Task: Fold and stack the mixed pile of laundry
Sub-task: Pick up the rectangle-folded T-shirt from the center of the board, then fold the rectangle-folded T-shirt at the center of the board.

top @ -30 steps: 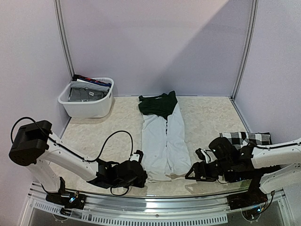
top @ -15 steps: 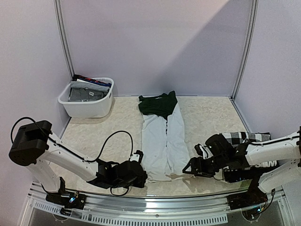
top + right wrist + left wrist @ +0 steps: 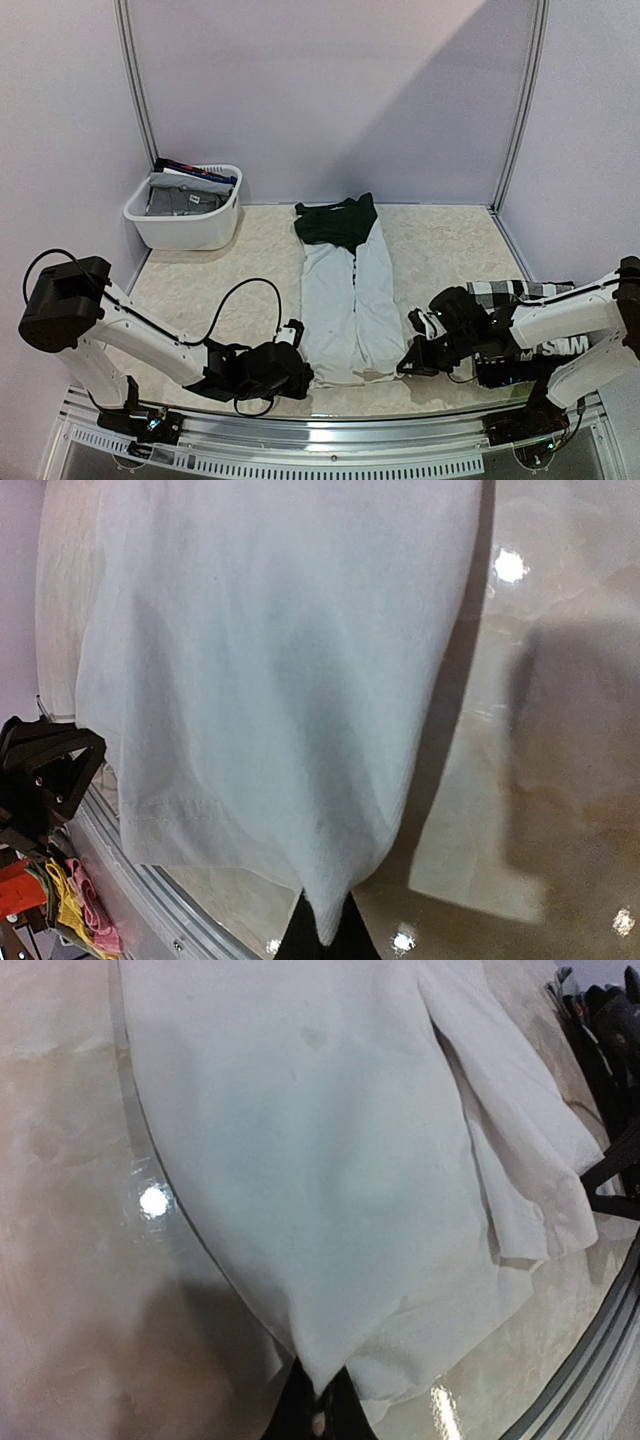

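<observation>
Pinching the white cloth (image 3: 345, 300) at its near corners (one each), left gripper (image 3: 303, 374) and right gripper (image 3: 404, 363) are closed tight.

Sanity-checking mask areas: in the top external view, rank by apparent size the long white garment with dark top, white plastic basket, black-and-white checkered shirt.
1. long white garment with dark top
2. white plastic basket
3. black-and-white checkered shirt, partly hidden by the right arm, so unsure.
</observation>
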Controlling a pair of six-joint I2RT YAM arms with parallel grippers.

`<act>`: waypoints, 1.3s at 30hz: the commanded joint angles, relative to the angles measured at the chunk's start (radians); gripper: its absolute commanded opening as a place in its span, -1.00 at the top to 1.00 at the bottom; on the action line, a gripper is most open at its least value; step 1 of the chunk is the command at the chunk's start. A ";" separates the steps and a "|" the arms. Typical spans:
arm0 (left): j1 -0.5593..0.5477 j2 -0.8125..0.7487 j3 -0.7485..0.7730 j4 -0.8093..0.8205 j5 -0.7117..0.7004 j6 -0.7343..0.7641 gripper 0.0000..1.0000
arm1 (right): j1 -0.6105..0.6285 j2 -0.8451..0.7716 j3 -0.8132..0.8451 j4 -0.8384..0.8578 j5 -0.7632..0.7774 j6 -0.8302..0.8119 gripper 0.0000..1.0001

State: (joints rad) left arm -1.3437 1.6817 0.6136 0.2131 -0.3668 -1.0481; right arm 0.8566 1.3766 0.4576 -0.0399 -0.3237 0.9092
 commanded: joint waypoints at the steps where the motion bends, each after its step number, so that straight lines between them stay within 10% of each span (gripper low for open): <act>1: -0.027 -0.046 -0.025 -0.078 0.048 0.007 1.00 | 0.051 -0.043 -0.006 -0.078 -0.013 0.014 1.00; 10: -0.100 -0.147 0.103 -0.361 -0.019 0.054 1.00 | 0.159 -0.288 0.043 -0.306 0.135 0.092 1.00; 39: 0.111 -0.209 0.217 -0.420 -0.168 0.243 1.00 | 0.156 -0.050 0.419 -0.451 0.525 -0.057 1.00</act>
State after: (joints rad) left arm -1.2812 1.4982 0.8055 -0.2066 -0.5140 -0.8661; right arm 1.0100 1.2842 0.8066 -0.4351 0.0925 0.8940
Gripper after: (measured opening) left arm 0.028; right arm 0.011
